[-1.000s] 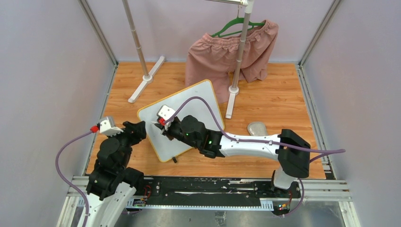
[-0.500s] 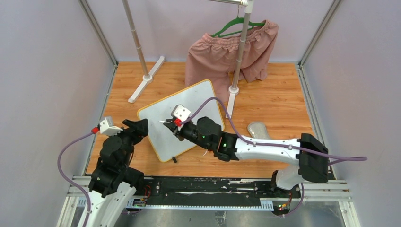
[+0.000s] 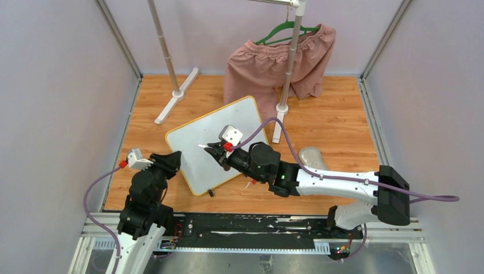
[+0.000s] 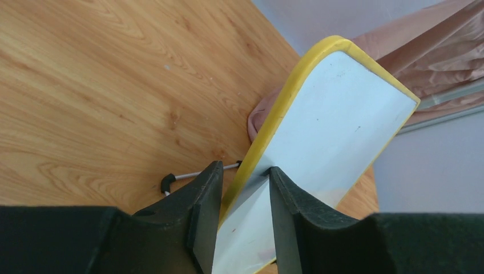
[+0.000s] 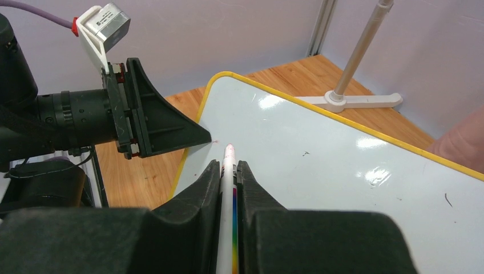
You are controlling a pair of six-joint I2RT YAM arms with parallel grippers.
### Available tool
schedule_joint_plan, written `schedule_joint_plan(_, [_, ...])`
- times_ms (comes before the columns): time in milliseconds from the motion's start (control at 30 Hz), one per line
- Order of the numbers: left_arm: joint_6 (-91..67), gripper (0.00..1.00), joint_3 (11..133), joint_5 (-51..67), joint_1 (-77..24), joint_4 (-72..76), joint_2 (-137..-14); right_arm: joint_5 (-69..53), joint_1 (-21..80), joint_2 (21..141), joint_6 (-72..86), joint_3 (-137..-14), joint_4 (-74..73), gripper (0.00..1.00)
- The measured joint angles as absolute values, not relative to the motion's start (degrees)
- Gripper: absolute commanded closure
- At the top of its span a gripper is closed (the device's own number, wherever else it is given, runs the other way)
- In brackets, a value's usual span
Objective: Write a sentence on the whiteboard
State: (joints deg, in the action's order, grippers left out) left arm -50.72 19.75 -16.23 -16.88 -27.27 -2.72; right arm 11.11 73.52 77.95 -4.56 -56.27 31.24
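Note:
The whiteboard [image 3: 240, 117] has a yellow frame and stands askew, propped up on the wooden floor. Its face shows only a few tiny specks, and no red sentence shows. My left gripper [image 3: 173, 160] is closing on its left edge, one finger on the white face and one behind the frame [image 4: 244, 171]. The board rises away from it [image 4: 342, 108]. My right gripper [image 3: 217, 152] is shut on a white marker [image 3: 205, 148] with a rainbow stripe [image 5: 230, 154]. The red-stained tip is just over the board [image 5: 319, 148], near its left edge. The left gripper [image 5: 202, 137] shows there beside the tip.
A clothes rack stands at the back with pink shorts [image 3: 268, 68] on a green hanger. Its white feet [image 3: 176, 97] [image 3: 278, 123] flank the board's far side. A grey pad [image 3: 310, 154] lies to the right of the board. Grey walls close in both sides.
My right gripper has moved to the right along the board with the marker. My left arm has drawn back a little, its gripper closing on the board's left edge.

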Motion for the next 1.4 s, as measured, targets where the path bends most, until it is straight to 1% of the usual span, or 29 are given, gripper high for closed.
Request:
schedule_joint_plan(67, [-51.7, 0.72, 18.6, -16.3, -16.8, -27.1, -0.7, 11.1, 73.6, 78.0, -4.5, -56.3, 31.2, 1.00])
schedule_joint_plan(133, [-52.3, 0.77, 18.2, -16.4, -16.7, -26.6, -0.3, 11.1, 73.6, 78.0, -4.4, -56.3, 31.2, 1.00])
schedule_joint_plan(300, [-53.4, 0.82, 17.9, -16.2, -16.7, -25.3, -0.3, 11.1, 73.6, 79.0, -4.3, -56.3, 31.2, 1.00])
schedule_joint_plan(467, [-53.6, 0.85, 17.7, -16.3, -16.6, -25.2, -0.3, 11.0, 73.6, 81.6, -4.3, -56.5, 31.2, 1.00])
schedule_joint_plan(600, [-52.9, 0.84, 17.3, -15.9, -16.6, -23.9, -0.3, 11.0, 73.6, 82.4, -4.3, -56.5, 31.0, 1.00])
schedule_joint_plan(700, [-51.4, 0.81, 16.9, -14.7, -16.6, -22.1, -0.3, 11.0, 73.6, 82.4, -4.3, -56.5, 31.2, 1.00])
schedule_joint_plan(867, [-47.8, 0.69, 16.4, -12.2, -16.6, -19.7, -0.3, 11.0, 73.6, 82.3, -4.4, -56.5, 31.2, 1.00])
schedule_joint_plan(1000, [-44.6, 0.64, 15.6, -8.9, -16.6, -18.8, -0.3, 11.2, 73.7, 81.2, -4.4, -55.6, 31.2, 1.00])
schedule_joint_plan(1167, [-43.2, 0.63, 14.3, -3.7, -16.6, -15.0, -2.5, 12.3, 73.9, 77.2, -4.8, -53.1, 30.5, 1.00])
schedule_joint_plan(1400, [-45.8, 0.69, 9.2, -0.1, -16.5, -8.7, -1.3, 13.8, 74.0, 72.4, -5.6, -50.6, 29.5, 1.00])
